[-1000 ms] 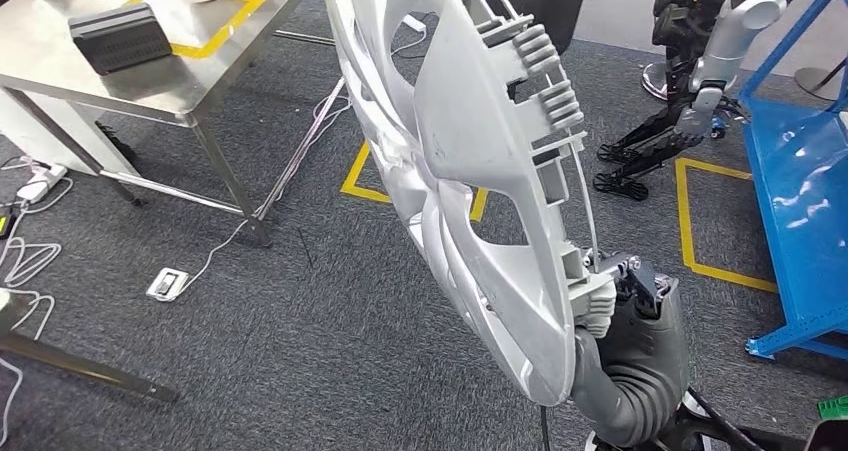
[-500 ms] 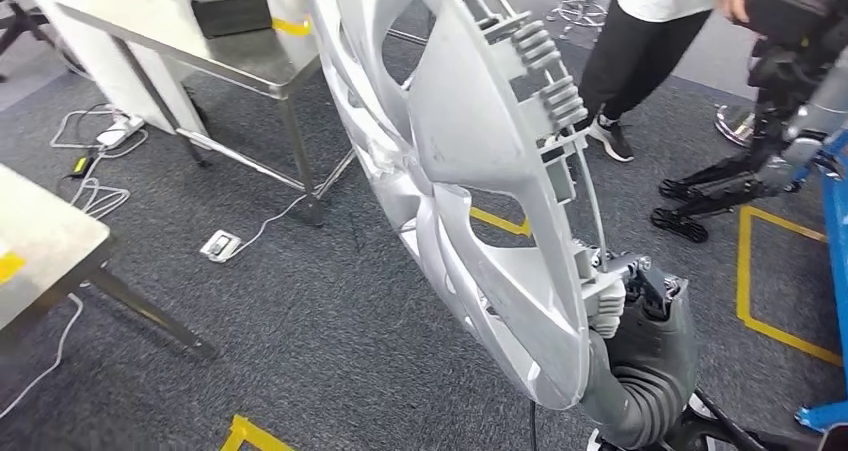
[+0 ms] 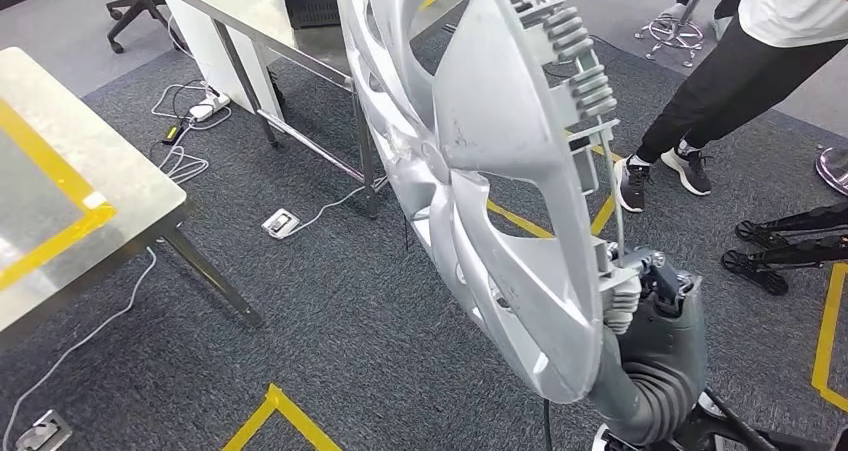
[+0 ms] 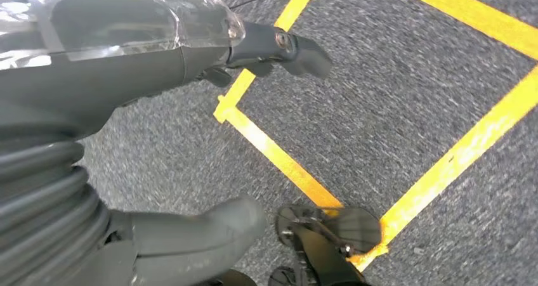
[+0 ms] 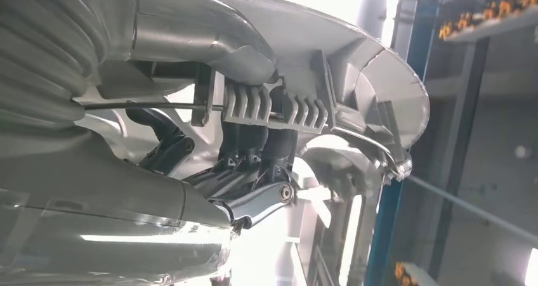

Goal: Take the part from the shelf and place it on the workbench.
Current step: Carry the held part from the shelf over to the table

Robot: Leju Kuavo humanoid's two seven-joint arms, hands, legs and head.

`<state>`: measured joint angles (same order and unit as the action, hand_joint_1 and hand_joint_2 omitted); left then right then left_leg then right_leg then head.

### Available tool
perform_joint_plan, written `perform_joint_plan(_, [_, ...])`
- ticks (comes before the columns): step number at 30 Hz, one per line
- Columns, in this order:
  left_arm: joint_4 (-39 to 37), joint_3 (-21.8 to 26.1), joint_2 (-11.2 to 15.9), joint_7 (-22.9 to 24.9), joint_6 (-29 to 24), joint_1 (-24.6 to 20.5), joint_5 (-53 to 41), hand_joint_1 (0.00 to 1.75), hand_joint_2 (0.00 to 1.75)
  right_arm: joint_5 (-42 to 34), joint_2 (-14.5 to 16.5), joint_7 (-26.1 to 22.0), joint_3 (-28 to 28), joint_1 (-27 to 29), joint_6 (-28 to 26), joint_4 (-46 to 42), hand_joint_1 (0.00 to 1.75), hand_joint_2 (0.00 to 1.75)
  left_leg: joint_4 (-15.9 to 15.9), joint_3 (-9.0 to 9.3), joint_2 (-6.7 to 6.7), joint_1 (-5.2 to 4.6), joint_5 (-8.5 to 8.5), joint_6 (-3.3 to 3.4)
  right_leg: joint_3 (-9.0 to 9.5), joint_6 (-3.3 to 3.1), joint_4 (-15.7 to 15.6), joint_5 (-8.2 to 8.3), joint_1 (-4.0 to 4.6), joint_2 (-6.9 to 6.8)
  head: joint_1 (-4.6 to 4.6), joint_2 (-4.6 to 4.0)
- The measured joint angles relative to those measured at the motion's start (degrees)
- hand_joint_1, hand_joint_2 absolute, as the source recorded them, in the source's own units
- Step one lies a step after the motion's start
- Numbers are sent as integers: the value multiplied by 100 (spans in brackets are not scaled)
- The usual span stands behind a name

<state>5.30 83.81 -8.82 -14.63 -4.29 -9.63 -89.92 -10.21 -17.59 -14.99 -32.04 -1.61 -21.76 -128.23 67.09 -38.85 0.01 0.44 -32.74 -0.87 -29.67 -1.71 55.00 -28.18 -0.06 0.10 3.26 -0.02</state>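
Part (image 3: 480, 171), large silver wheel cover, held on edge through centre of head view, lower rim gripped by right hand (image 3: 640, 291) at lower right, left hand (image 4: 266, 48) empty with fingers apart over grey carpet, steel workbench (image 3: 60, 201) at left edge, person's legs (image 3: 720, 101) upper right.

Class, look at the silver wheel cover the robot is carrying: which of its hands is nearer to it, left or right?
Right. The right hand grips the wheel cover at its lower rim, fingers curled around the edge. The left hand hangs over the carpet, holding nothing, away from the cover.
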Motion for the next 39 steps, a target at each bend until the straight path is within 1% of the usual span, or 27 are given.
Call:
perform_joint_plan(2, [1, -1, 8, 1, -1, 2, 0, 0, 175, -2, 0, 0, 0, 6, -1, -1, 175, 175, 561, -245, 14, 54, -211, -72, -2, 9, 3, -6, -19, -159, -57, 0])
perform_joint_plan(3, [1, 0, 15, 2, 0, 8, 0, 0, 175, -2, 1, 0, 1, 9, -1, 1, 175, 175, 589, -239, 25, 79, -164, -110, -2, 26, 10, -15, -33, -235, -77, 0])
perform_joint_plan(4, [1, 0, 23, 2, 0, 13, 0, 0, 175, -2, 1, 0, 1, 11, -1, 1, 175, 175, 403, -125, 60, 100, -25, -145, -1, 53, 26, -30, -51, -301, -91, 0])
perform_joint_plan(6, [1, -1, 37, 1, 0, 10, 0, 0, 175, -1, 1, 0, 2, 13, -1, -1, 175, 175, -310, 287, 319, 111, 295, -199, -5, 149, 107, -92, -72, -412, -128, 0])
perform_joint_plan(8, [1, -1, 40, -1, 0, 3, 0, 0, 175, 0, 0, 1, 3, 8, -1, -5, 175, 175, -736, 511, 522, 88, 404, -133, -14, 241, 206, -162, -60, -495, -147, 0])
perform_joint_plan(9, [1, -1, 39, -1, 0, 2, 0, 0, 175, -1, 1, 2, 4, 6, -1, -6, 175, 175, -758, 509, 517, 68, 381, -72, -13, 267, 227, -180, -55, -535, -140, 0])
perform_joint_plan(11, [1, -1, 47, -2, 0, 4, 0, 0, 175, -2, 2, 2, 5, -2, 0, -5, 175, 175, -757, 486, 385, 62, 393, 37, 2, 300, 238, -211, -78, -582, -99, 0])
perform_joint_plan(13, [2, -1, 45, -2, -1, -3, 0, 0, 175, -2, 2, 2, 4, 0, 2, -5, 175, 175, -764, 481, 249, 65, 414, 108, -65, 336, 445, -403, -109, -402, -65, 0])
perform_joint_plan(14, [2, -1, 42, -4, -1, -8, 0, 0, 175, -2, 1, 2, 5, 1, 2, -5, 175, 175, -768, 480, 180, 66, 423, 136, -173, 347, 719, -584, -116, -258, -32, 0])
perform_joint_plan(16, [3, -1, 39, -9, 0, -13, 0, 0, 175, -4, 0, 2, 5, 6, 7, 2, 175, 175, -767, 477, 32, 44, 433, 173, -507, 334, 1490, -954, -104, -87, 43, 0])
perform_joint_plan(17, [3, -1, 38, -11, 1, -11, 0, 0, 175, -7, 0, 2, 6, 6, 10, 9, 175, 175, -766, 478, -50, 28, 436, 183, -649, 314, 1783, -1034, -95, -61, 75, 0])
perform_joint_plan(18, [3, -1, 39, -13, 1, -8, 0, 0, 175, -11, 0, 2, 6, 4, 14, 17, 175, 175, -766, 481, -134, 10, 440, 190, -717, 282, 1890, -1001, -82, -45, 99, 0])
perform_joint_plan(19, [3, -1, 39, -13, 1, -6, 0, 0, 175, -14, 0, 2, 7, 2, 15, 24, 175, 175, -766, 485, -219, -8, 444, 197, -691, 234, 1777, -854, -67, -23, 120, 0])
perform_joint_plan(20, [3, -1, 39, -14, 1, -5, 0, 0, 175, -16, 0, 2, 7, -3, 16, 27, 175, 175, -766, 490, -302, -24, 448, 203, -579, 167, 1469, -627, -45, 34, 138, 0])
perform_joint_plan(22, [3, -1, 22, -17, 2, -8, 0, 0, 175, -17, 0, 2, 10, -15, 16, 28, 175, 175, -764, 483, -454, -36, 462, 211, -297, 9, 737, -248, 0, 282, 147, 0])
perform_joint_plan(24, [2, -1, -1, -19, 5, -8, 0, 0, 175, -16, 0, 2, 13, -31, 20, 28, 175, 175, -762, 442, -584, -16, 490, 176, -156, -79, 379, -140, 33, 437, 142, 0])
perform_joint_plan(26, [1, -1, -4, -9, 14, 1, 0, 0, 175, -16, 0, 2, 13, -48, 29, 29, 175, 175, -773, 400, -679, 3, 521, 112, -118, -73, 275, -113, 31, 337, 159, 0])
perform_joint_plan(27, [1, -1, 1, -3, 18, 8, 0, 0, 175, -16, 1, 3, 12, -55, 36, 31, 175, 175, -763, 380, -574, -11, 506, 85, -88, -51, 200, -80, 17, 265, 160, 0])
perform_joint_plan(28, [1, -1, 6, 3, 21, 10, 0, 0, 175, -17, 2, 3, 11, -59, 40, 31, 175, 175, -681, 334, -394, -22, 426, 53, -55, -38, 118, -40, 1, 188, 130, 0])
perform_joint_plan(30, [1, -2, 14, 7, 21, 3, 0, 0, 175, -17, 4, 4, 9, -58, 54, 33, 175, 175, -211, 117, -6, -18, 106, -24, -21, -18, 30, 6, -7, 35, 44, 0])
perform_joint_plan(32, [1, -3, 20, 7, 21, -1, 0, 0, 175, -16, 4, 4, 9, -51, 64, 42, 175, 175, 430, -164, 45, 39, -189, -106, -26, -10, 37, -1, -10, -125, -27, 0])
perform_joint_plan(33, [1, -2, 26, 7, 21, 4, 0, 0, 175, -16, 4, 4, 9, -49, 67, 51, 175, 175, 568, -214, 37, 63, -200, -142, -27, 7, 52, -14, -18, -205, -51, 0])
perform_joint_plan(34, [1, -2, 34, 6, 21, 10, 0, 0, 175, -18, 5, 4, 9, -49, 68, 61, 175, 175, 501, -161, 43, 83, -107, -176, -26, 30, 71, -31, -30, -279, -71, 0])
perform_joint_plan(35, [1, -1, 44, 6, 21, 13, 0, 0, 175, -18, 5, 4, 8, -50, 68, 69, 175, 175, 233, -5, 89, 97, 66, -203, -25, 62, 101, -54, -43, -346, -88, 0])
perform_joint_plan(36, [1, -2, 51, 5, 21, 12, 0, 0, 175, -18, 5, 4, 8, -51, 69, 74, 175, 175, -135, 195, 233, 97, 216, -221, -25, 102, 141, -86, -50, -404, -105, 0])
perform_joint_plan(38, [1, -3, 54, 2, 23, 7, 0, 0, 175, -17, 5, 4, 8, -54, 72, 77, 175, 175, -642, 462, 524, 79, 373, -150, -33, 186, 232, -154, -30, -487, -132, 0])
perform_joint_plan(39, [1, -3, 54, 2, 25, 7, 0, 0, 175, -17, 4, 4, 8, -56, 75, 77, 175, 175, -716, 487, 611, 60, 365, -87, -34, 217, 260, -174, -16, -522, -125, 0])
